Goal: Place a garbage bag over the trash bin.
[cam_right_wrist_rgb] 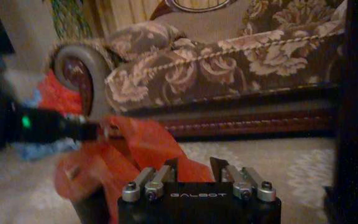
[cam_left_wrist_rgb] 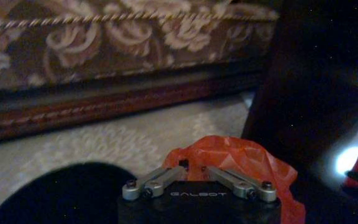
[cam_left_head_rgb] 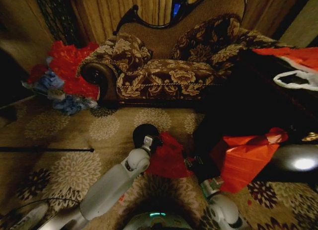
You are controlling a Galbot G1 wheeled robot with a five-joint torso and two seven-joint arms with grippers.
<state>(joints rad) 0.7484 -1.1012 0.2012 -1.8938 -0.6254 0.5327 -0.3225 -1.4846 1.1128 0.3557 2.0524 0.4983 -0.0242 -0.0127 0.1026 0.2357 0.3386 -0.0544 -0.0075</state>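
At frame centre, the left (cam_left_head_rgb: 151, 143) gripper pinches the bag (cam_left_head_rgb: 169, 155) and the right one is closing on it, apparently to spread it over the bin (cam_left_head_rgb: 144, 133).

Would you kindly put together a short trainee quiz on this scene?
1. True or false: the garbage bag already lines the trash bin.
2. What does the left claw grip? A) bin rim B) garbage bag C) sofa cushion
3. Which piece of furniture stands behind the bin?
Key: 1 false, the bag hangs between the left claw and the right claw, beside the bin; 2 B; 3 the sofa.
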